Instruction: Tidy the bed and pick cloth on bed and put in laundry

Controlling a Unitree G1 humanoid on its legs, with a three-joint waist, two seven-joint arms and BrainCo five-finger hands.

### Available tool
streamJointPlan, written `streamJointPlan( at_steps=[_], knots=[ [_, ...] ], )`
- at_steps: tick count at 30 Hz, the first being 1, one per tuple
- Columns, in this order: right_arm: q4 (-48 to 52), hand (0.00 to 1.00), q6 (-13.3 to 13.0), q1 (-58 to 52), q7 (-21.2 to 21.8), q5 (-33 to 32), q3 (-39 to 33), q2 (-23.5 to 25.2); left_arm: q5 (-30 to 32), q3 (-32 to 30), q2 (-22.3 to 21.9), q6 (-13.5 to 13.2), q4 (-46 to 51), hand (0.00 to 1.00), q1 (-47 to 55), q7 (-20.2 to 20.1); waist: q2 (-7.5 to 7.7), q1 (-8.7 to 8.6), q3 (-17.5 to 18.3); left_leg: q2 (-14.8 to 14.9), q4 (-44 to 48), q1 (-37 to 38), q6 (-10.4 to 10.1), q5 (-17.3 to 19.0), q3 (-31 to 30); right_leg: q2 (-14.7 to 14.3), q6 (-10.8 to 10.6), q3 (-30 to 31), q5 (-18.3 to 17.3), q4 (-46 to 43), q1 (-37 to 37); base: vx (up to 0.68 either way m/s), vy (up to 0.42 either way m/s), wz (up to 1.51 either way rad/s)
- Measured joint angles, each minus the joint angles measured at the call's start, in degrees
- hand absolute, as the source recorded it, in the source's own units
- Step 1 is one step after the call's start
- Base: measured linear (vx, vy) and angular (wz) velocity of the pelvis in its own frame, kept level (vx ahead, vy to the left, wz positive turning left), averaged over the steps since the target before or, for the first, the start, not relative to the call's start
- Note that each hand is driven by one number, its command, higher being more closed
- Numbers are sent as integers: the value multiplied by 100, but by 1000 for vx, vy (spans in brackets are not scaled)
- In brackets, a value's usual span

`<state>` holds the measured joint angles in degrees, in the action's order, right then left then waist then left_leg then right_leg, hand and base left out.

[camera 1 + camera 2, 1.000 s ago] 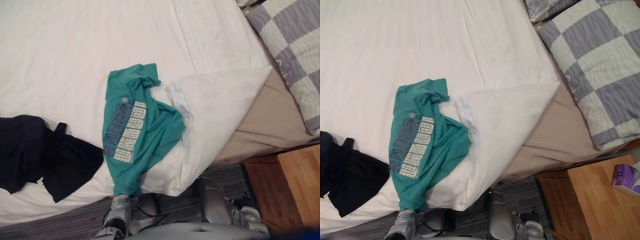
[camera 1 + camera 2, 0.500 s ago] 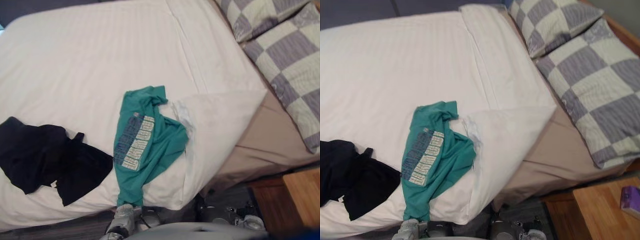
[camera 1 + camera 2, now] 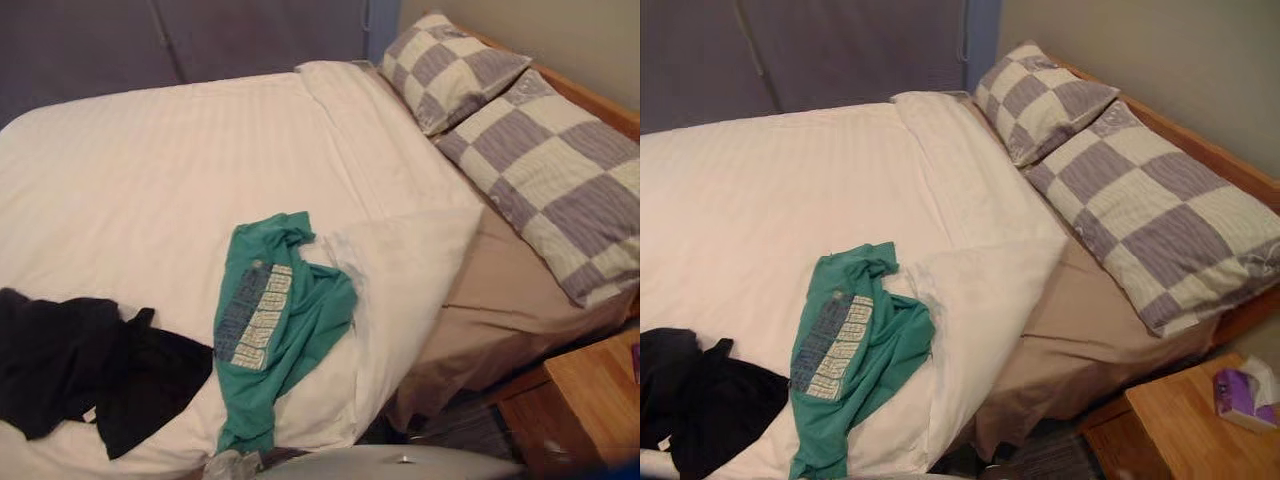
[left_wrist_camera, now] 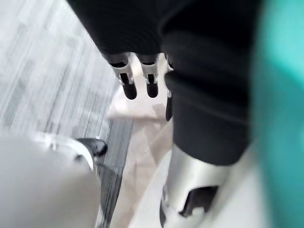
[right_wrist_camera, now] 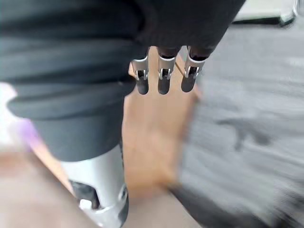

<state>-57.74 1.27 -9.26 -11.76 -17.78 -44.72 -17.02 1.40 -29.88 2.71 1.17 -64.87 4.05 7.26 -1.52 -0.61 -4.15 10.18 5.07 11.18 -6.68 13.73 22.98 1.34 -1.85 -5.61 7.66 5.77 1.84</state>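
A teal T-shirt (image 3: 272, 325) with a printed panel lies crumpled on the white duvet (image 3: 150, 180), near the bed's front edge. A black garment (image 3: 95, 370) is bunched at the front left of the bed. The duvet's corner (image 3: 990, 300) is folded back, baring a tan sheet (image 3: 1085, 340). My left hand (image 4: 128, 86) hangs beside the bed's edge with straight fingers and nothing in it; teal cloth (image 4: 285, 118) shows close by it. My right hand (image 5: 163, 78) hangs over the floor, fingers straight and empty.
Two checked grey and cream pillows (image 3: 1150, 215) lie at the head of the bed against a wooden headboard (image 3: 1200, 150). A wooden nightstand (image 3: 1175, 430) at the lower right carries a purple tissue box (image 3: 1238, 395). Grey carpet (image 5: 256, 118) runs along the bed.
The head camera has tilted up, bringing the pillows, headboard and far wall into the picture. The T-shirt and the black garment lie as before.
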Motion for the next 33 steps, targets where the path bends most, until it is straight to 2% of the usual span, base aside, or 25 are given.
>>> streamJointPlan(
  at_steps=[3,5,7,9,12,15,17,21,25,28,33],
  knots=[
    [690,0,-17,57,-428,44,-435,-138,221,-339,16,1,0,0,52,-15,-44,-16,24,103,-94,-9,-108,-63,-25,-163,98,-14,-78,-31,55,118,-76,-5],
    [1435,0,0,83,-576,84,-433,-219,252,-337,14,0,0,0,103,-19,-83,-19,55,128,-102,-1,-80,-154,-37,-194,120,-21,-105,-33,56,102,-21,3],
    [2645,0,18,344,-793,366,-412,-387,268,-288,13,-21,41,0,213,-22,-104,-56,86,104,-98,1,-67,-170,-76,-174,109,-30,-101,-31,48,65,23,3],
    [3345,0,14,639,-954,732,-380,-687,283,-135,10,-67,89,0,329,-20,-97,-48,93,56,-98,-2,-48,-182,-148,-118,93,-63,-112,-12,18,22,47,14],
    [4113,0,-75,1116,-1165,1360,133,-1162,473,280,45,-205,283,0,497,25,-4,-23,108,-1,-139,-7,-43,-180,-195,-55,55,-108,-120,4,4,-11,38,13],
    [4570,0,-109,1496,-1265,1831,913,-1308,505,633,196,-268,285,0,586,35,111,-43,118,-48,-214,-23,-9,-190,-262,-15,-6,-135,-75,5,18,-29,9,8],
    [4892,0,-184,1812,-1267,2336,1729,-1318,646,946,382,-268,258,0,604,61,185,-49,94,-86,-216,-34,-7,-187,-314,13,0,-135,-27,5,22,-16,5,1],
    [5063,0,-416,2270,-1125,2791,2804,-1339,789,1528,483,-268,228,0,560,73,146,-81,91,-224,-194,-153,31,-201,-528,100,-46,-149,30,6,119,4,31,9],
    [5032,0,-519,2652,-747,3075,4072,-1341,1085,2165,479,-272,215,0,422,136,62,-16,-25,-353,-190,-224,113,-225,-988,209,-96,-191,70,7,176,12,19,9],
    [4877,0,-558,2921,-454,3393,4836,-1341,1129,2408,526,-312,47,0,298,195,92,-1,-134,-378,-193,-247,158,-200,-1121,236,-108,-248,77,8,176,-8,10,8],
    [4522,0,-601,3452,-239,3516,5301,-1343,1128,2763,628,-407,51,0,164,195,77,3,-320,-497,-172,-480,262,-221,-1176,350,-167,-244,148,6,388,-23,27,4]
  ],
)
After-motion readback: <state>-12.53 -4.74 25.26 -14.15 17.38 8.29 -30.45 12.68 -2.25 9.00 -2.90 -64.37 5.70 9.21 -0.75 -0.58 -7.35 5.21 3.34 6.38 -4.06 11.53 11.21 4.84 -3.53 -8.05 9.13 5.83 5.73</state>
